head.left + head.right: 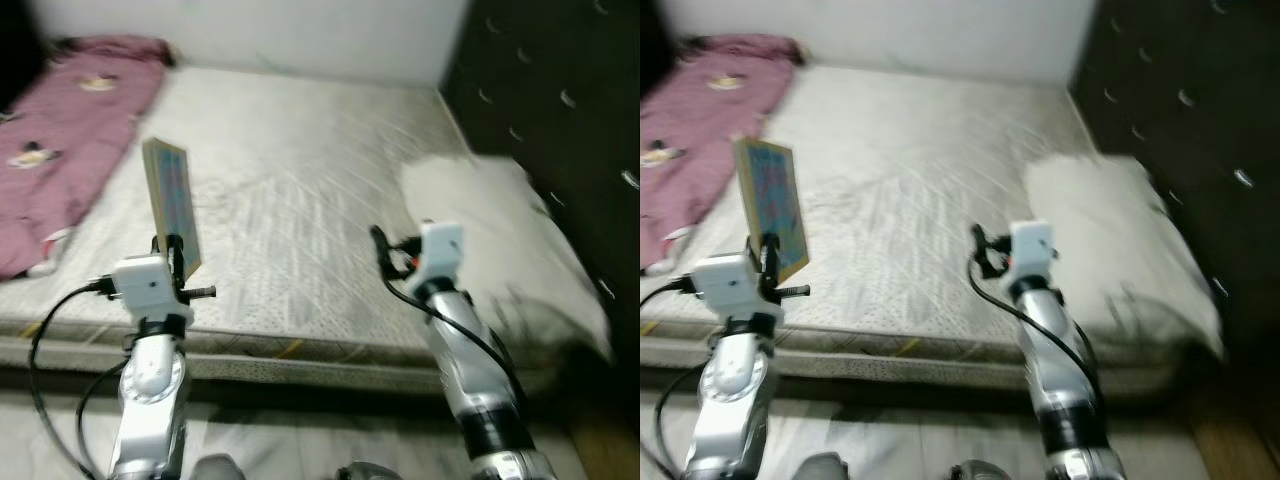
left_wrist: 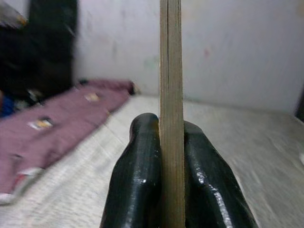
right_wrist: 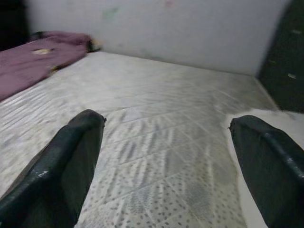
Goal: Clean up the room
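Observation:
My left gripper (image 1: 177, 252) is shut on a thin book (image 1: 171, 203) with a blue patterned cover, held upright above the near left part of the mattress (image 1: 300, 190). In the left wrist view the book's edge (image 2: 171, 95) stands between the two black fingers (image 2: 137, 180). My right gripper (image 1: 385, 250) is raised over the near edge of the mattress, open, with nothing between its fingers (image 3: 71, 156). A white pillow (image 1: 500, 235) lies just right of it.
A crumpled maroon blanket (image 1: 70, 130) lies along the mattress's left side. A dark tufted headboard (image 1: 560, 100) rises on the right, a white wall (image 1: 300, 30) behind. The mattress edge (image 1: 300, 350) runs across in front of my arms.

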`<state>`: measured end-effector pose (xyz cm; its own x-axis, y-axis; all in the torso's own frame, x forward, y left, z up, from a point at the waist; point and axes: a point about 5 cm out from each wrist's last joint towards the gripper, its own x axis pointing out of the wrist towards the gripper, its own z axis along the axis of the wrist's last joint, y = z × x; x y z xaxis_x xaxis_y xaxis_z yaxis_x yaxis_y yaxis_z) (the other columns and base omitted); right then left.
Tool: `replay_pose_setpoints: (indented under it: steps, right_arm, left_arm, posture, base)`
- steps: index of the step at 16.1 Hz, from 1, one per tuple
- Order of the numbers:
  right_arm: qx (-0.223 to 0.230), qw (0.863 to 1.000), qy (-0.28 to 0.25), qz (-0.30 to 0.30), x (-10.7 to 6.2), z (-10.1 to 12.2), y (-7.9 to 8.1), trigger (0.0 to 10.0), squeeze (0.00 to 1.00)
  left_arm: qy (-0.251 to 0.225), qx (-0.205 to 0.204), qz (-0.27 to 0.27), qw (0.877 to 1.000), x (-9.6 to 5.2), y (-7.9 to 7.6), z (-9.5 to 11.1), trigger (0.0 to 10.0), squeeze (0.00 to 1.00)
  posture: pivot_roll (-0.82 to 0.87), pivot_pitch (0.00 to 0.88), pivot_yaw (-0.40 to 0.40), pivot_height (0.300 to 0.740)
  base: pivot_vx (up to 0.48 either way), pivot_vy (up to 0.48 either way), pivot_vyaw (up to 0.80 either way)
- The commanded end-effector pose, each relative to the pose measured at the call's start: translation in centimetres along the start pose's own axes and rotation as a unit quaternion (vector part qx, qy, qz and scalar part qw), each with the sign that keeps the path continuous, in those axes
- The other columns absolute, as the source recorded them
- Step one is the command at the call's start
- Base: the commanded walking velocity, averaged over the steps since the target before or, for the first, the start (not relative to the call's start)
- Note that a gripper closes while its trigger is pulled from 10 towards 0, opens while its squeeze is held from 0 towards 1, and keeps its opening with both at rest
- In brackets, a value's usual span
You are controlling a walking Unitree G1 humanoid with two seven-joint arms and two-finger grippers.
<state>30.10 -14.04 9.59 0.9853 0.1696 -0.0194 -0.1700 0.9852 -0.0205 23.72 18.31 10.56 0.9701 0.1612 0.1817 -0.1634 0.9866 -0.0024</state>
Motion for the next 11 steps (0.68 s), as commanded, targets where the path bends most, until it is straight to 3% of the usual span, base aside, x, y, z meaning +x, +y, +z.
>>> replay_pose_setpoints:
  steps: [1, 3, 4, 6, 9, 10, 11]
  right_arm:
    - [-0.001, 1.0, -0.014, 0.002, 0.0, 0.7, -0.2, 10.0, 0.0]
    - [-0.009, 1.0, 0.002, -0.008, 0.0, 0.4, -0.5, 10.0, 0.0]
    - [-0.013, 1.0, -0.001, -0.001, 0.3, 0.5, -0.4, 10.0, 0.0]
    - [-0.021, 1.0, -0.013, 0.012, 0.6, 1.0, 0.0, 10.0, 0.0]
    - [-0.012, 1.0, 0.0, -0.012, 0.7, 1.0, -0.6, 10.0, 0.0]
    - [-0.039, 0.999, 0.008, -0.021, 0.8, 0.9, -0.7, 10.0, 0.0]
    - [-0.032, 0.999, 0.013, -0.007, 0.8, 0.8, -0.3, 10.0, 0.0]
  left_arm:
    - [-0.015, 0.012, 0.004, 1.0, -0.1, 0.5, 0.5, 10.0, 0.0]
    - [-0.006, 0.032, 0.012, 0.999, -0.2, 0.5, 0.0, 10.0, 0.0]
    - [-0.013, 0.031, -0.008, 0.999, 0.2, -0.2, 0.1, 10.0, 0.0]
    - [-0.014, 0.013, -0.027, 0.999, 0.8, -1.0, 0.3, 10.0, 0.0]
    - [-0.003, -0.004, -0.031, 1.0, 0.8, -1.1, 0.0, 10.0, 0.0]
    - [-0.003, -0.004, -0.03, 1.0, 0.8, -1.1, -0.1, 10.0, 0.0]
    - [-0.001, -0.005, -0.035, 0.999, 0.7, -1.2, -0.2, 10.0, 0.0]
  posture:
    - [0.02, 0.0, -0.083, 0.74]
    - [0.02, 0.0, -0.086, 0.74]
    - [0.02, 0.0, -0.087, 0.74]
    - [0.02, 0.0, -0.086, 0.74]
    - [0.01, 0.0, -0.079, 0.74]
    - [0.01, 0.0, -0.077, 0.74]
    - [0.0, 0.0, -0.073, 0.74]
  base:
    - [0.0, 0.0, 0.0]
    - [0.0, 0.0, 0.0]
    - [0.0, 0.0, 0.0]
    - [0.0, 0.0, 0.0]
    - [0.0, 0.0, 0.0]
    - [0.0, 0.0, 0.0]
    - [0.0, 0.0, 0.0]
